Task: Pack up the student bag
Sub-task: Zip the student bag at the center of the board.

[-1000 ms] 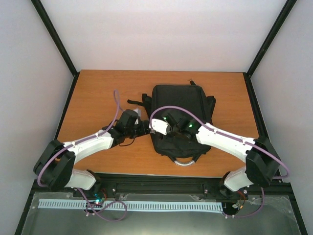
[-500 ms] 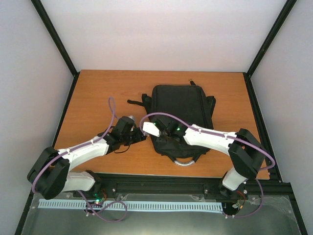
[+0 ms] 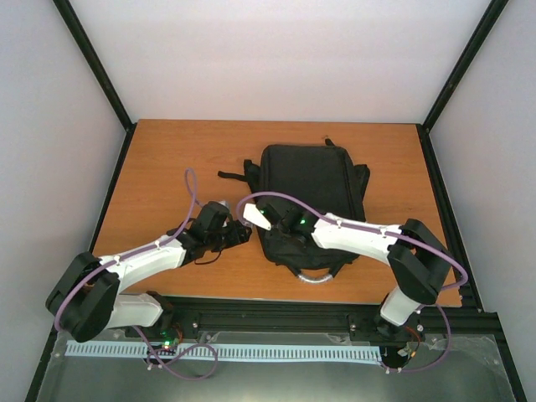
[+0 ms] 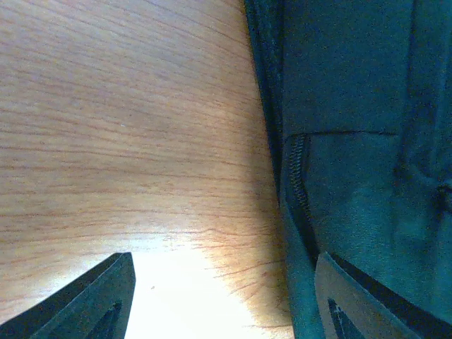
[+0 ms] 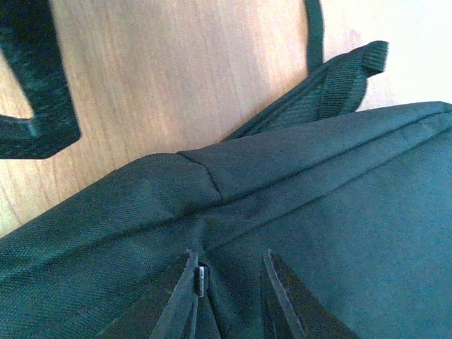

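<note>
Right fingers (image 5: pixel 286 300) have narrowed, tips down on the student bag (image 3: pixel 311 180)

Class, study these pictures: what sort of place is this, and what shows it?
Probably a robotics lab test cell: a left arm and a right arm bolted at the edge of a wooden table, white walls in black framing, one black backpack.

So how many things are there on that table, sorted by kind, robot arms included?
black backpack: 1
robot arms: 2, one ending in the left gripper, one in the right gripper
Total: 3
</note>
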Controlling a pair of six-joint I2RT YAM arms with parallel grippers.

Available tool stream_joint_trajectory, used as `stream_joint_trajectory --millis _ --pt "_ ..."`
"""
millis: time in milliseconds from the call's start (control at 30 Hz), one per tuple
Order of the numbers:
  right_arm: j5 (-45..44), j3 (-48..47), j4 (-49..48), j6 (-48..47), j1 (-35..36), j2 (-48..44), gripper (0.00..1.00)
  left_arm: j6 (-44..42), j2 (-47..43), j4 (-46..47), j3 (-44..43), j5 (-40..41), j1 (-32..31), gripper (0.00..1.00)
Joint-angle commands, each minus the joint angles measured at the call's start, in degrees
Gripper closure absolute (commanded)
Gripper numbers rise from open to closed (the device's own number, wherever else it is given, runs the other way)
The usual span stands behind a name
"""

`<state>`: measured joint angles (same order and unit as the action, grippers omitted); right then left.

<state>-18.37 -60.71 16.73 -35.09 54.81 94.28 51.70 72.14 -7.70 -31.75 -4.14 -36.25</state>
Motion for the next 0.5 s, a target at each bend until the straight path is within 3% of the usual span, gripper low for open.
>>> stream_joint_trajectory --millis 0,333,467 --pt "-4.1 -1.0 -1.0 1.1 0.0 -4.1 0.77 0.8 -1.1 1.0 0.4 0.8 0.6 0.28" --pt "2.9 -2.3 3.6 4.7 -1.5 -2.6 0.97 0.9 -0.6 2.2 0.2 -0.4 0.6 0.28" --pt "7.3 -1.8 4.5 6.0 -2.4 -4.1 0.97 0.5 -1.4 4.4 0.6 -2.4 0.6 0.27"
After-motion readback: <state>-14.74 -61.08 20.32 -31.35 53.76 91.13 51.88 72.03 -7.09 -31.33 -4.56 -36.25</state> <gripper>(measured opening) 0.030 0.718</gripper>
